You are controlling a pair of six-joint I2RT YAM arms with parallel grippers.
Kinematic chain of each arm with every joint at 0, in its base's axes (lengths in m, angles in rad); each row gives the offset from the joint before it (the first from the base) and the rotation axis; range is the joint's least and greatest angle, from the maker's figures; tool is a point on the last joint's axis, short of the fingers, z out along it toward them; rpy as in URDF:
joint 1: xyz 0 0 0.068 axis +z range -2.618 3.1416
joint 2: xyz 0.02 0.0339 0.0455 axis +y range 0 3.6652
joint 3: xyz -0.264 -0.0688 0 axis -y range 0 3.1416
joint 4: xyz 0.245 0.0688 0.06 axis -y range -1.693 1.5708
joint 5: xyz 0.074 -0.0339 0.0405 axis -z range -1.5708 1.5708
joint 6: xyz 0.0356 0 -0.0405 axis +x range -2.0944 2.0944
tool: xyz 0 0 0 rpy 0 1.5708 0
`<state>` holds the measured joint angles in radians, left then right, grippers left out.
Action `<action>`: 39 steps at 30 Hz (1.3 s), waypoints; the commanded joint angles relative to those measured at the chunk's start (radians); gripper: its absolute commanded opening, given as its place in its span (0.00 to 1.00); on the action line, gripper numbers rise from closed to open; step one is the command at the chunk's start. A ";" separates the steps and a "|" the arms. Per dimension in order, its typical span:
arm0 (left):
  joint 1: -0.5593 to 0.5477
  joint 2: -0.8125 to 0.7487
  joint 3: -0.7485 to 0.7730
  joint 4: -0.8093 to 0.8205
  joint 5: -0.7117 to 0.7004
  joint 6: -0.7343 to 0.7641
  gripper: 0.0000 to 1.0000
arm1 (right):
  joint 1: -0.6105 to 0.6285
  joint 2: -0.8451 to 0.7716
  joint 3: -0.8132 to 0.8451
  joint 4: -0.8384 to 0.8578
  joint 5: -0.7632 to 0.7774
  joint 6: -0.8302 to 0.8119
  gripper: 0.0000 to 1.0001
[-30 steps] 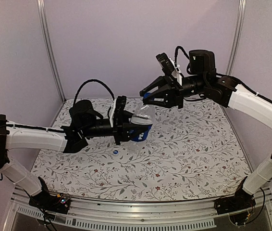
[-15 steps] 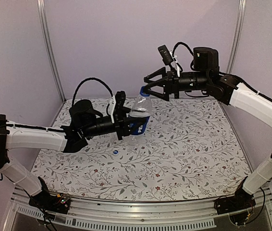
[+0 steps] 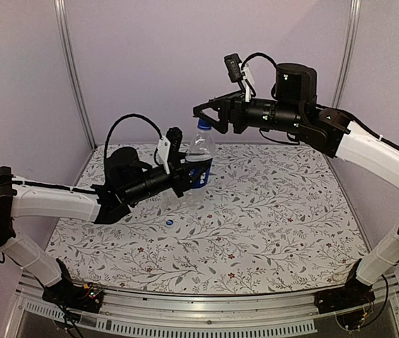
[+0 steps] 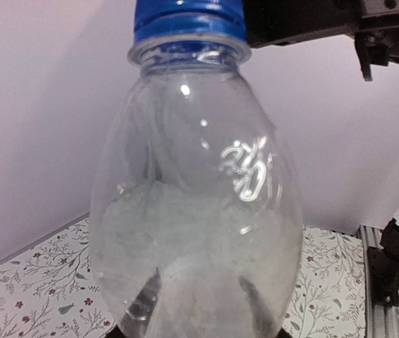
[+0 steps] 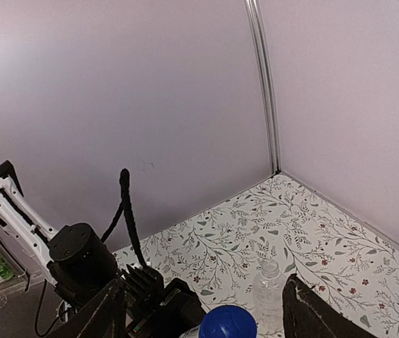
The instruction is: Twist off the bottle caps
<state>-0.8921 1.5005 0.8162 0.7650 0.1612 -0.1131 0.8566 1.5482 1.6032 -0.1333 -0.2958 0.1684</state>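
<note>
Our left hand (image 3: 189,176) grips the labelled bottle (image 3: 201,149) up off the table (image 3: 291,225), blue cap (image 3: 204,124) still on, right hand (image 3: 208,118) spread wide around it. Near that bottle the plain bottle (image 5: 266,285) stands open, with a loose cap (image 3: 170,222) lying nearby. We reckon we're halfway.

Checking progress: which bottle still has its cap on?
The blue-labelled bottle in the left gripper: blue cap on. The plain bottle on the table has a bare neck.

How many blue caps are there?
2. One blue cap sits on the raised bottle; a loose cap lies on the table. Others could be hidden.
</note>
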 commanded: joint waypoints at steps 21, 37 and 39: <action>-0.021 -0.010 -0.015 0.010 -0.115 0.007 0.31 | 0.014 0.085 0.054 -0.055 0.068 0.032 0.37; -0.021 0.000 -0.026 0.031 0.079 0.028 0.34 | 0.011 0.045 -0.026 0.025 -0.150 -0.115 0.00; -0.020 0.009 -0.034 0.055 0.178 0.032 0.35 | 0.008 0.037 -0.032 0.023 -0.222 -0.177 0.00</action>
<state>-0.8989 1.5002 0.8001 0.7692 0.1135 -0.1059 0.8555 1.6157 1.5959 -0.1528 -0.3332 0.1257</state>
